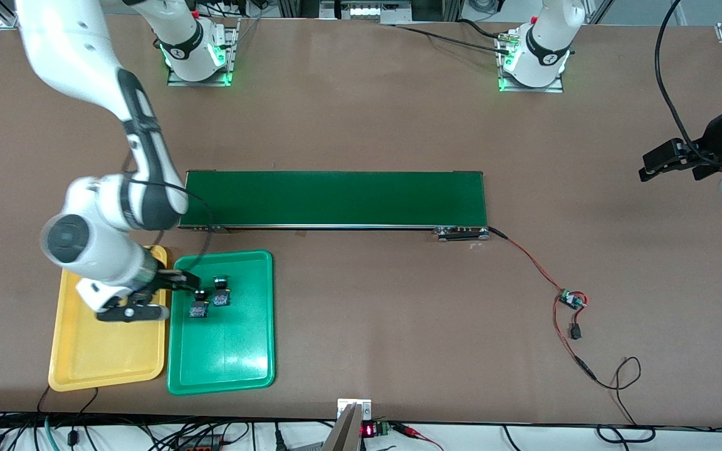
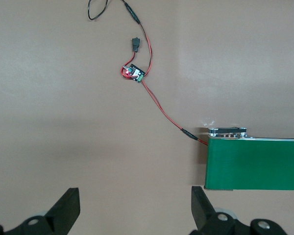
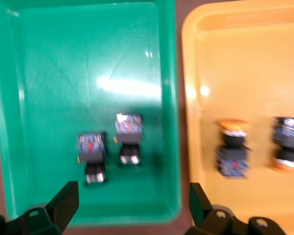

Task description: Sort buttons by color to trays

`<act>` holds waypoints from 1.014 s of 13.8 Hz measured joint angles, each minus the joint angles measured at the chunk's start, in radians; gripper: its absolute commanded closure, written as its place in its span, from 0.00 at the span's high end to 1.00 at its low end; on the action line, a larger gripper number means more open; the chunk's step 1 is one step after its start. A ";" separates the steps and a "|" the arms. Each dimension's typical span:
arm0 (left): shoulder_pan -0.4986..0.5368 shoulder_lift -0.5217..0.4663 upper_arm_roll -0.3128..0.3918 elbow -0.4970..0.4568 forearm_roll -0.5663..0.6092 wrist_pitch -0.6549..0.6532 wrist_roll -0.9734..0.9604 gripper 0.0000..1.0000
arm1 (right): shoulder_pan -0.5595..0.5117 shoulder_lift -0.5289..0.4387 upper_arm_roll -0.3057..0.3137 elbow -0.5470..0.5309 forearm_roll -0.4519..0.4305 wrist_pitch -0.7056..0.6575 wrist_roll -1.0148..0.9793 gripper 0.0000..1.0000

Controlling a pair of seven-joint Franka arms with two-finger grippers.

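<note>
Over the green tray [image 1: 235, 369], the right hand [image 1: 179, 294] hangs with fingers apart and empty; two green-capped buttons [image 3: 110, 147] lie in the green tray and two orange-capped buttons [image 3: 259, 147] in the yellow. Off toward its own end of the tabletop [image 1: 367, 125], the left hand [image 2: 134, 210] waits, fingers also apart. All four look sorted, so the likeliest mishap is a low withdrawal: a finger could clip a button or tray rim and knock a piece out.

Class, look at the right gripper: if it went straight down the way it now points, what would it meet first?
Probably a button in the green tray, or that tray's floor: the open right gripper is above them, though depth is unclear.
</note>
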 measured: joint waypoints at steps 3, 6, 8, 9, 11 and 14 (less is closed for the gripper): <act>0.000 0.000 0.000 0.000 0.000 0.000 0.000 1.00 | -0.066 -0.107 -0.002 0.070 0.000 -0.282 -0.074 1.00; 0.000 0.000 0.000 0.000 0.000 0.000 0.000 1.00 | -0.106 -0.216 -0.001 0.101 -0.004 -0.457 -0.084 1.00; 0.000 0.000 0.000 0.000 0.000 0.000 0.000 1.00 | -0.143 -0.292 -0.001 0.100 -0.005 -0.546 -0.087 1.00; 0.000 0.000 0.000 -0.001 0.000 0.000 0.000 1.00 | -0.164 -0.328 -0.001 0.096 -0.005 -0.583 -0.091 1.00; 0.000 0.000 0.000 -0.001 0.000 0.001 0.000 1.00 | -0.192 -0.398 -0.001 0.065 -0.024 -0.628 -0.096 1.00; 0.000 0.000 0.000 -0.001 0.000 0.001 0.000 1.00 | -0.197 -0.499 0.001 -0.060 -0.049 -0.637 -0.097 1.00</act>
